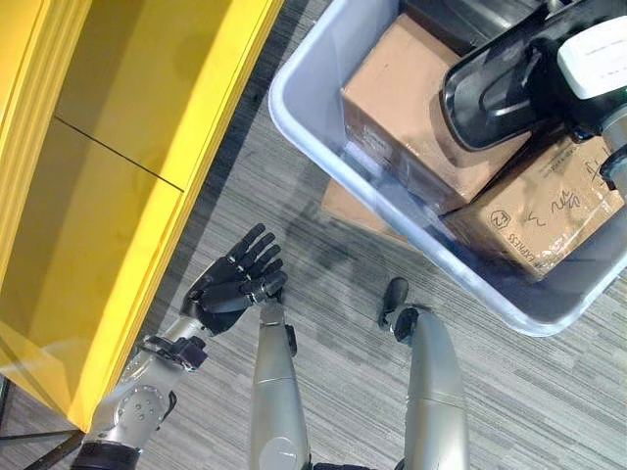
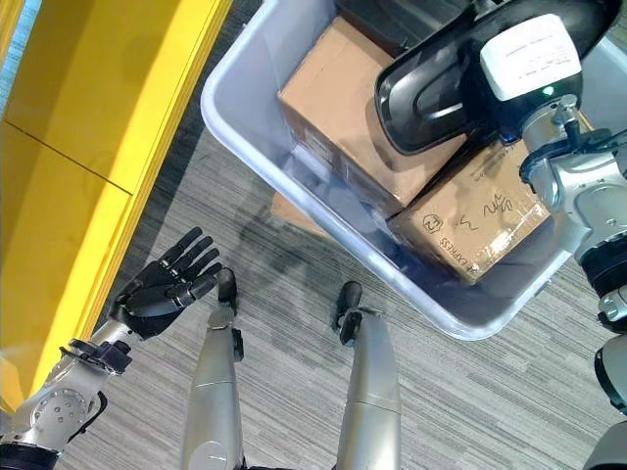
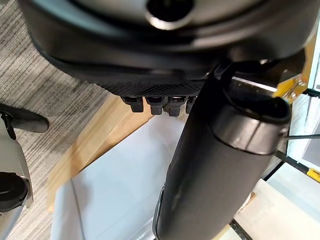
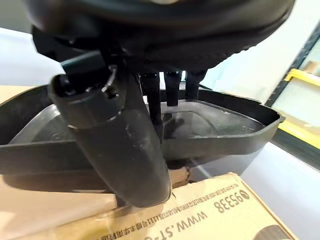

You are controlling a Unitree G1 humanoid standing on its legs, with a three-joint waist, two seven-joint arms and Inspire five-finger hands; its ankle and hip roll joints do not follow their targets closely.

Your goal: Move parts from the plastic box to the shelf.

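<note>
Two cardboard boxes lie inside the grey plastic box (image 1: 294, 117) on the right of the scene, one (image 1: 411, 108) toward the far left of it and the other (image 2: 480, 220) nearer, both tilted and touching each other. A black moulded part (image 2: 441, 88), shaped like a shallow tray with a raised rim, rests on top of the two cardboard boxes. The right robot hand (image 4: 130, 145) is at this part: in the right wrist view its thumb lies over the near rim and its fingers (image 4: 172, 87) reach down inside the tray, and the hand is opening to let go of the rim. A white cover on the wrist of that arm sits above the part in the head views. The plastic box stands on the grey carpet floor (image 1: 323, 255), partly over a flat brown board (image 1: 353, 211). The yellow shelf (image 1: 127, 147) runs along the left side. The left robot hand (image 1: 235, 279) hangs beside the shelf, well above the floor, fingers spread and straight, holding nothing.
</note>
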